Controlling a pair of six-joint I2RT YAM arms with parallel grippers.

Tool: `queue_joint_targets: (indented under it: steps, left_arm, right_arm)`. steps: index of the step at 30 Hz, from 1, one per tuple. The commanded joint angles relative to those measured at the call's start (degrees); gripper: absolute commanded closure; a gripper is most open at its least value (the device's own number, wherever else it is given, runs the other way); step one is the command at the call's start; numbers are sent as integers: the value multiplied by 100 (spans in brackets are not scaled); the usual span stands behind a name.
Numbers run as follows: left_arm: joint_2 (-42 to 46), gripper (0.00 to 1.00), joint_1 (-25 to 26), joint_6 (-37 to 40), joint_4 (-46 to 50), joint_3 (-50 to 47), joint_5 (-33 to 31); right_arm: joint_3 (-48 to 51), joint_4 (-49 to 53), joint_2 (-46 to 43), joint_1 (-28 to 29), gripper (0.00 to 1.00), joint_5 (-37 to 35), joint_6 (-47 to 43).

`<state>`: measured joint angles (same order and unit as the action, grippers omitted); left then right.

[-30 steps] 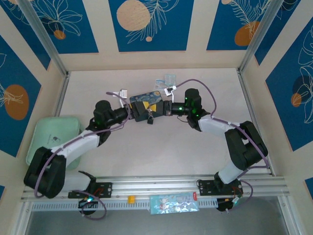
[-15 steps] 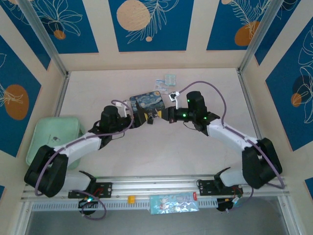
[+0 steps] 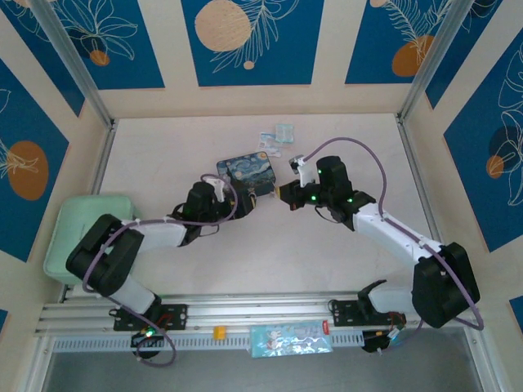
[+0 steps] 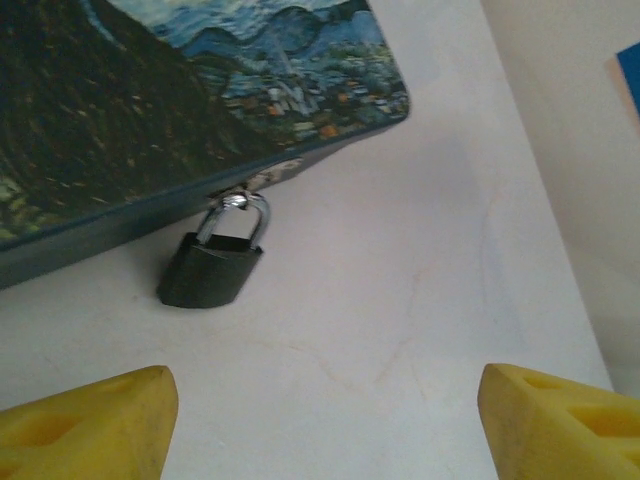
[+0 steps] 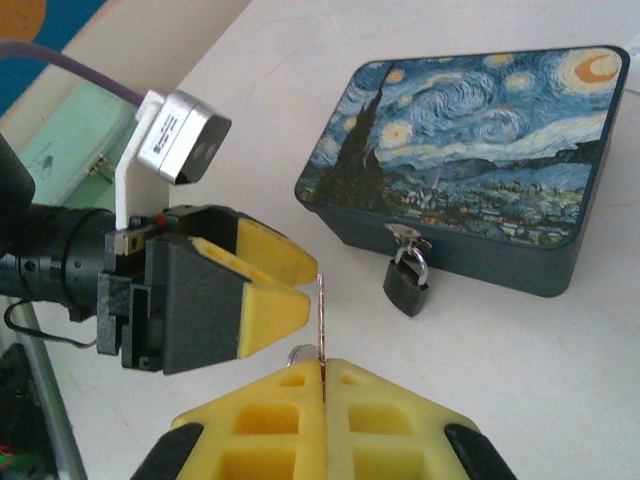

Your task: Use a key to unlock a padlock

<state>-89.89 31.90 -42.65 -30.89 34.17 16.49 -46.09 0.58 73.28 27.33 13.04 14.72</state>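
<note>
Since a second ago both arms have drawn back from the rectangular blue-and-yellow starry-night painted tin box (image 3: 248, 170). From above, your left pincer (image 3: 236, 202) now sits near its near-left corner and your right pincer (image 3: 283, 194) just off its near-right corner, no longer crowded onto the front wall. The lock is too small here to place with confidence; it probably lies between the two.

From the left wrist, the tiny dark squarish padlock (image 4: 208, 272) with its thin silver shackle lies tilted on the pale bench (image 4: 430, 300). The shackle is closed and threaded through the hasp on the tin box's front wall, so the lock is tethered and cannot slide off. Your left pincer is spread wide with nothing between its fingers. The padlock lies ahead of it and a little left of centre, which looks like a line-up to clamp the body and steady it.

From the right wrist, your right pincer is pressed together on the thin silvery metal key (image 5: 321, 312). The blade sticks straight out past the pads and its ring is tucked against them, a hold that lets you lead the tip into the keyhole. The key tip is apart from the padlock, with the left pincer just beside it. The keyhole face is hidden, so check its angle before you advance.
</note>
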Motion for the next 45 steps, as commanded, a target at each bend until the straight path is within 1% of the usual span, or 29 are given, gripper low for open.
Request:
queue_joint_targets:
  steps: [1,6,14,16,19,22,26,29,33,37,39,43,45]
  left_arm:
    - [-342,27,44,185,-232,261,-478]
    - [-906,36,52,213,-128,686,-632]
    - [-1736,48,61,123,-156,1207,-395]
    - [-1845,49,83,83,-6,1288,-431]
    - [-1890,49,98,33,204,1289,-712]
    - [-1987,50,115,-78,116,1288,-816]
    - [-2274,63,175,-211,10,1496,-674]
    - [-2413,71,200,-394,-57,1542,-762]
    - [-2520,76,201,-679,-261,1496,-902]
    - [-2596,80,202,-788,-451,1513,-802]
    - [-2621,86,198,-799,-451,1535,-775]
    - [-2606,99,164,-1074,-642,1506,-497]
    - [-2565,100,121,-1466,-955,1447,-248]
  right_arm:
    - [241,-362,62,-75,100,133,-258]
    - [349,-539,66,-184,100,317,-110]
    - [479,-720,-19,-346,100,454,144]
    - [498,-745,-25,-385,100,487,205]
    - [536,-824,-26,-421,100,515,294]
    - [571,-929,39,-435,100,555,399]
    - [518,-949,173,-456,100,610,572]
    - [476,-890,243,-543,100,764,743]
    - [607,-1064,224,-613,100,881,878]
    - [698,-1085,222,-672,100,877,962]
    - [731,-1112,213,-700,100,867,988]
    - [832,-1197,243,-763,100,996,1015]
    - [881,-1250,352,-839,100,1225,1052]
